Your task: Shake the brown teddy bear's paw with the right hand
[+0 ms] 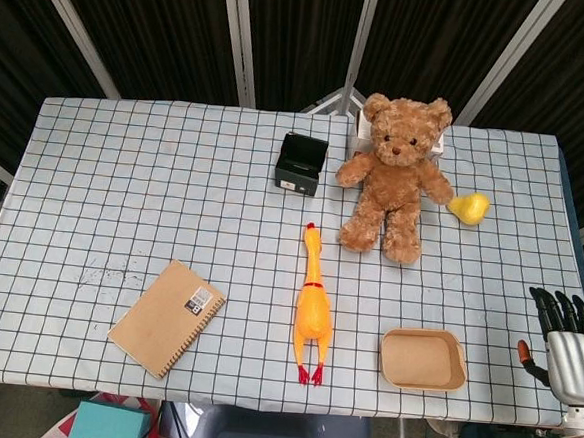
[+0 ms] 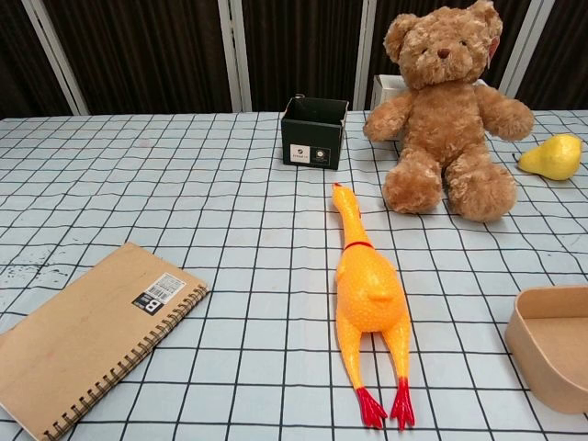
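Bright even overhead light, soft short shadows, dark backdrop; both views sharp, no glare, slight edge distortion.

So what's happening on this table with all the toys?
A robot is meant to shake the brown teddy bear's paw, but nothing is being handled yet. Its right robot hand hangs at the table's near right edge, fingers apart and empty, well short of the bear sitting at the far side. A rubber chicken, notebook and shallow tray lie untouched.
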Controlling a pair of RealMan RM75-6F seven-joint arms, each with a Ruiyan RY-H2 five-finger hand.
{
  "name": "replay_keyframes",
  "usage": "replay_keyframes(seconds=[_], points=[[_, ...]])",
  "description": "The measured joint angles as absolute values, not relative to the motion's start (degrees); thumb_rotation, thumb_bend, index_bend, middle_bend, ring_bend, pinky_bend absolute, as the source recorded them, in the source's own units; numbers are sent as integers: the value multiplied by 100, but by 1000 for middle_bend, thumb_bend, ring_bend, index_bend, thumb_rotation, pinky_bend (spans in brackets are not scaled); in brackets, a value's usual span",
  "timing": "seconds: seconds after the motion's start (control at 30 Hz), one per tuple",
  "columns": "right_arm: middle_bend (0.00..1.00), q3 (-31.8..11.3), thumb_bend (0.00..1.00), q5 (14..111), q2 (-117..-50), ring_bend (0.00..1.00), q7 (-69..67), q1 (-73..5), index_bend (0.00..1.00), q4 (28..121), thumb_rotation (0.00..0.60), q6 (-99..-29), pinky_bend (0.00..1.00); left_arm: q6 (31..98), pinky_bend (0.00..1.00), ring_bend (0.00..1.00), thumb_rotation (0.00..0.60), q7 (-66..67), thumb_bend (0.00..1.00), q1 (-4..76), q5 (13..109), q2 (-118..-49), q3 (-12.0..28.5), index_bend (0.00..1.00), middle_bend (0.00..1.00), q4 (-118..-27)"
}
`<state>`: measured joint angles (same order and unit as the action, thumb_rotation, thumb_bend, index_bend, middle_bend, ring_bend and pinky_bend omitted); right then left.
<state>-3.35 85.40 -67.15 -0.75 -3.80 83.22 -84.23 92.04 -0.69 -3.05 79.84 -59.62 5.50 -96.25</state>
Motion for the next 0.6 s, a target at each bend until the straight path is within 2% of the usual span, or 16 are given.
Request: replay_keyframes(seconds=[0.6], points=[[129,-278,403,8512,-6678,72,-37,-349,50,8426,600,-8351,0,9129,135,0,600,-13,269,-258,7969,-5980,555,215,0,-9639]])
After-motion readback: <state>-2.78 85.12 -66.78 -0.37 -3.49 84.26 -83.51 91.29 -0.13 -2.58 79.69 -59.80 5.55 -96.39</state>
